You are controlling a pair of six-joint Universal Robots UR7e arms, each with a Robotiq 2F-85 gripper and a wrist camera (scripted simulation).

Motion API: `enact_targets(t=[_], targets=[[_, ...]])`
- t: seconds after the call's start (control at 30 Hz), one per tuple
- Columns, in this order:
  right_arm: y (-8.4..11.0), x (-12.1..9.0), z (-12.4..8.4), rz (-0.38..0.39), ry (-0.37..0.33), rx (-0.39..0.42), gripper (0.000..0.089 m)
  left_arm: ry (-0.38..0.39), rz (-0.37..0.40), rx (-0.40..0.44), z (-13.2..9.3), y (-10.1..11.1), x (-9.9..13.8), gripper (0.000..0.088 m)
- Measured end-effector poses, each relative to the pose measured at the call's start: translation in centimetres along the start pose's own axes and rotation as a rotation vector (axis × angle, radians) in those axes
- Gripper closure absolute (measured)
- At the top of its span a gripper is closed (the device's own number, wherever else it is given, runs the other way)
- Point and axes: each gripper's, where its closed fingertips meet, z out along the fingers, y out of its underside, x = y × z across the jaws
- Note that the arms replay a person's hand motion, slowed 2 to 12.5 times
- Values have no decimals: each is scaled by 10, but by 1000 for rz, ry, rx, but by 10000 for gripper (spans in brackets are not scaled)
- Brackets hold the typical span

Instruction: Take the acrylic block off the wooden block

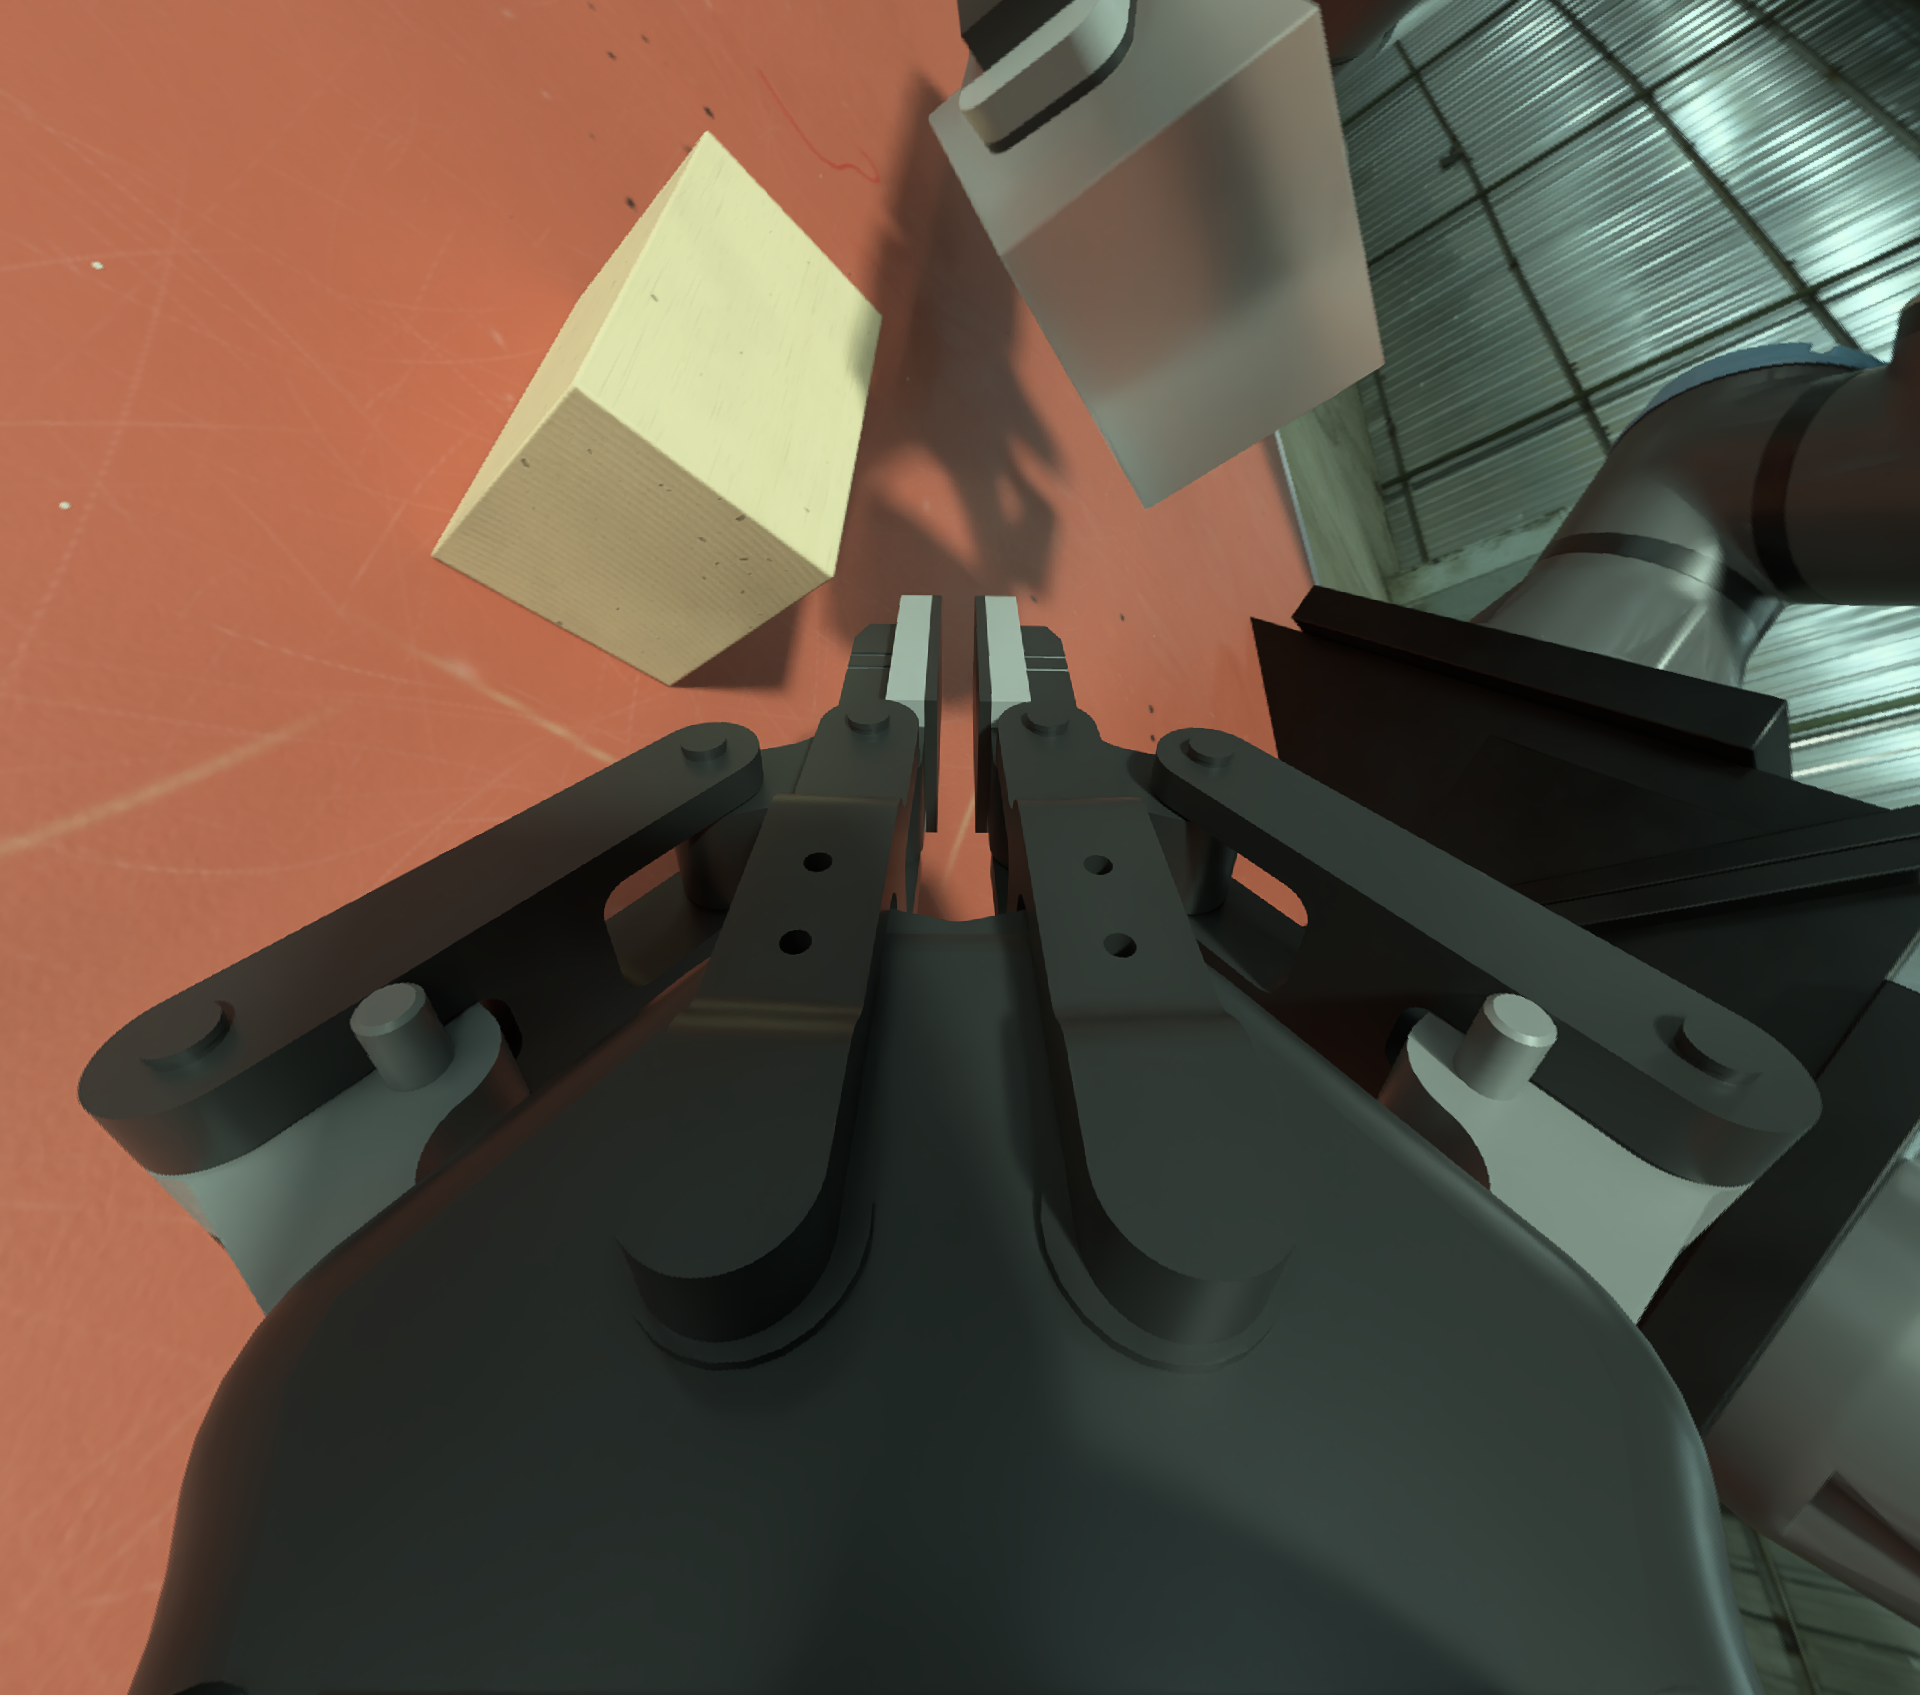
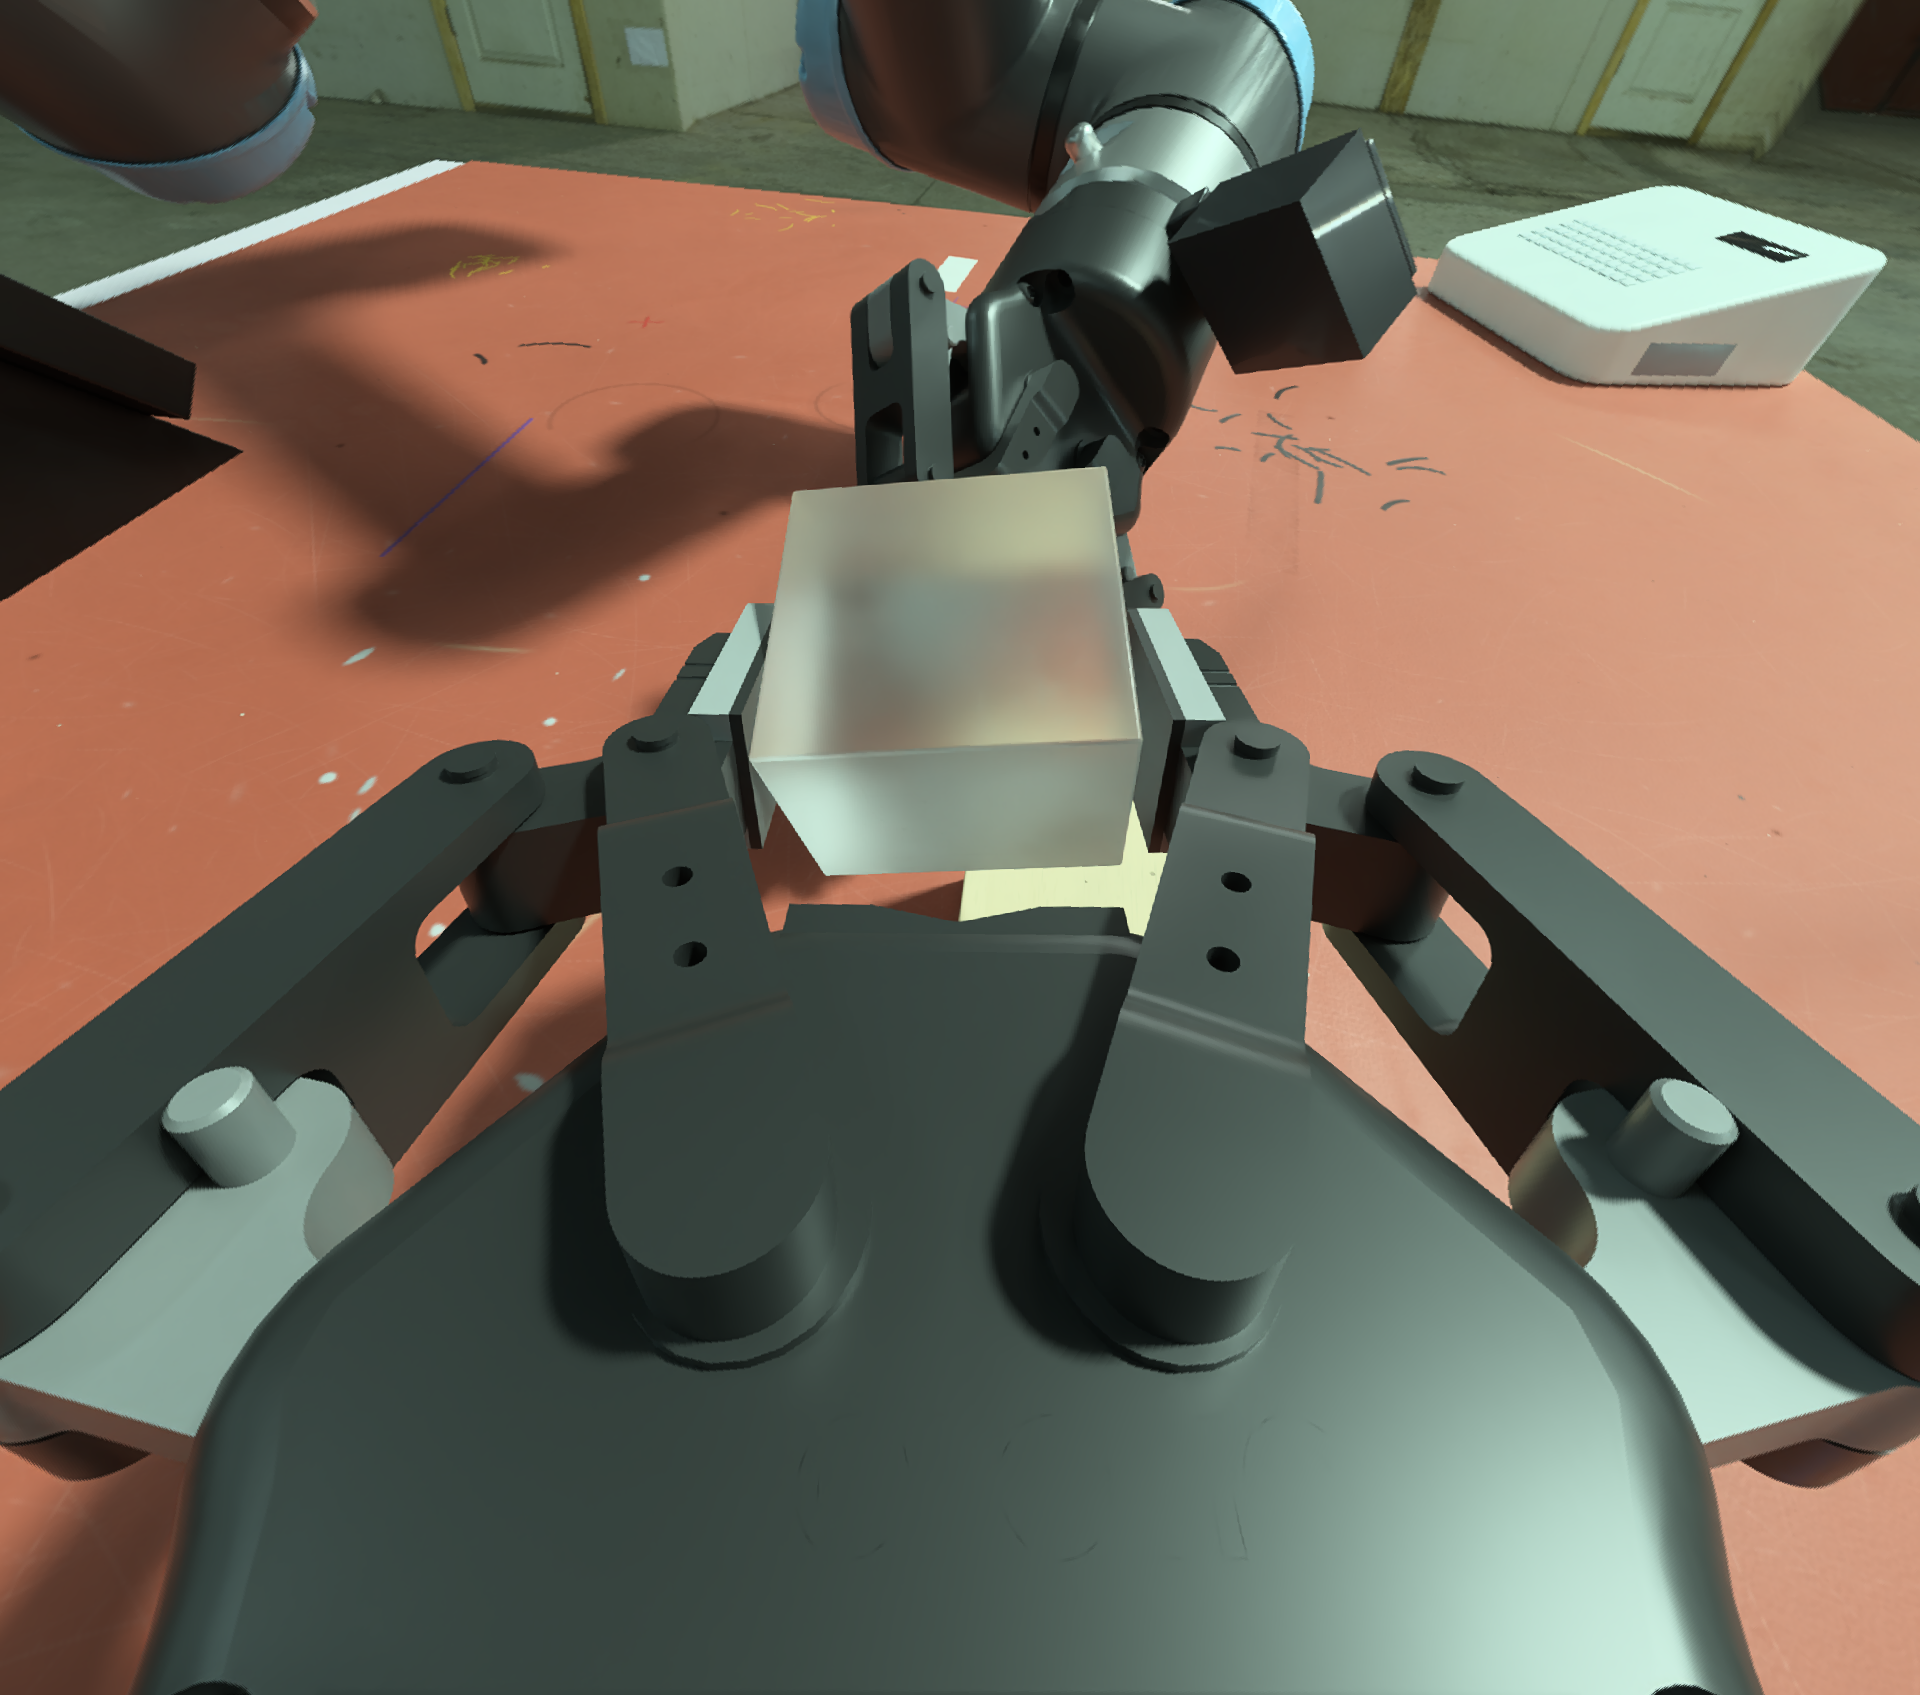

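A pale wooden block (image 1: 675,419) rests on the red table (image 1: 260,191). A frosted acrylic block (image 1: 1174,232) hangs in the air to its right, apart from it, held by my right gripper (image 2: 951,669), whose pads press its two sides. In the right wrist view the acrylic block (image 2: 945,669) fills the gap between the fingers, and a strip of the wooden block (image 2: 1049,892) shows just below it. My left gripper (image 1: 956,648) is shut and empty, just right of the wooden block's near corner, not touching it.
A white box-shaped device (image 2: 1652,284) sits at the table's far right corner. The left arm (image 2: 1049,87) reaches in beyond the acrylic block. A dark mount (image 1: 1538,772) stands at the table edge by the left gripper. The table edge (image 1: 1299,502) lies close to the held block.
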Motion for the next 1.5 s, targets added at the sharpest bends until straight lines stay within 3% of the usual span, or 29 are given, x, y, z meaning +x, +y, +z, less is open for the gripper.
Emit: enact_targets(t=[0.57,1.5], targets=[[0,-14,6,-57,-30,-44,355,124,31,52,-3,-12,31,827],[12,-17,8,-84,-27,-112,356,146,26,31,4,-9,38,828]])
